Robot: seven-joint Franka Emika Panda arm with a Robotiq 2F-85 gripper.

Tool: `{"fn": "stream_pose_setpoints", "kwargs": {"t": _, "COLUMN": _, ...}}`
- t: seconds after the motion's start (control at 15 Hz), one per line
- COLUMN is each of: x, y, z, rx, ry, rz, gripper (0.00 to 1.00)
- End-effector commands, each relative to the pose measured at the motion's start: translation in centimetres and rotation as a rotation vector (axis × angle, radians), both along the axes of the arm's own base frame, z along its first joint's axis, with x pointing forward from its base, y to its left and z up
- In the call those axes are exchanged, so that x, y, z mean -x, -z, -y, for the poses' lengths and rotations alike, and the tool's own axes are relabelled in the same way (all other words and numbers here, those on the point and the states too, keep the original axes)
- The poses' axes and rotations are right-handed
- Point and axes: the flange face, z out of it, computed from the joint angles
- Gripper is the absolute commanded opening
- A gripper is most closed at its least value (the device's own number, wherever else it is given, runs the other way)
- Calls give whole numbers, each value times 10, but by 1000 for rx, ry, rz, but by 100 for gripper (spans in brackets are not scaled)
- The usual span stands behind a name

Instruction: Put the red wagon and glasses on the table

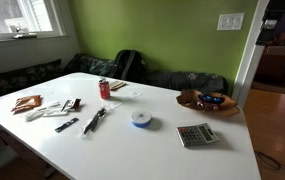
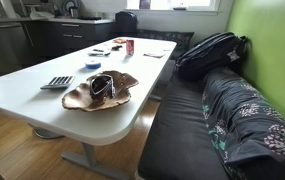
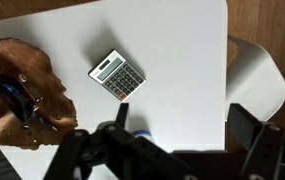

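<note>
Scene viewed from three cameras. The table (image 1: 162, 155), white with rounded corners, is seen in both exterior views and fills most of the wrist view. Near one corner a wooden bowl (image 1: 186, 103) with an irregular rim is set, and just beside it, apart from it, a calculator (image 1: 194, 134) lies flat. Inside the bowl a small dark-blue and red shape, taken to be the glasses (image 1: 211, 98), is made out in an exterior view; it rests in the bowl and not on the bare tabletop. The glasses (image 2: 102, 85), dark-framed, are likewise seen lying in the bowl in the other exterior view. In the wrist view the bowl's dark contents cannot be separated with certainty. Further along the table a red soda can (image 1: 105, 89) stands upright, a round white-and-blue disc (image 1: 141, 118) lies between can and calculator, and pens (image 1: 93, 121) and packets (image 1: 27, 103) are scattered toward the far end. A black backpack (image 2: 212, 50) is propped on the dark bench (image 2: 182, 130) against the green wall (image 1: 152, 35). The gripper (image 3: 182, 120) is shown most clearly in the wrist view, at the lower edge, held above the tabletop near the calculator; its two dark fingers (image 3: 122, 112) are spread well apart, nothing being held between them.
</note>
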Motion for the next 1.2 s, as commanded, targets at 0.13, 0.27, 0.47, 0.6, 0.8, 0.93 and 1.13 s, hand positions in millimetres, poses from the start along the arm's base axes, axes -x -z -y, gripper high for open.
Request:
{"fn": "stream_pose_setpoints", "kwargs": {"t": 0.13, "x": -14, "y": 10, "z": 3, "rx": -19, "ry": 117, "rz": 64, "gripper": 100}}
{"fn": "stream_pose_setpoints", "kwargs": {"t": 0.27, "x": -29, "y": 25, "z": 18, "rx": -34, "ry": 220, "rz": 126, "gripper": 100}}
{"fn": "stream_pose_setpoints", "kwargs": {"t": 0.47, "x": -45, "y": 64, "z": 56, "rx": 10, "ry": 374, "rz": 174, "gripper": 100}}
{"fn": "stream_pose_setpoints", "kwargs": {"t": 0.6, "x": -64, "y": 89, "z": 82, "rx": 70, "ry": 449, "rz": 125, "gripper": 100}}
{"fn": "stream_pose_setpoints", "kwargs": {"t": 0.8, "x": -68, "y": 130, "z": 127, "rx": 173, "ry": 529, "rz": 25, "gripper": 100}}
{"fn": "stream_pose_setpoints", "kwargs": {"t": 0.93, "x": -66, "y": 147, "z": 151, "rx": 201, "ry": 602, "rz": -31, "gripper": 100}}
{"fn": "stream_pose_setpoints", "kwargs": {"t": 1.13, "x": -64, "y": 146, "z": 152, "rx": 174, "ry": 598, "rz": -48, "gripper": 100}}
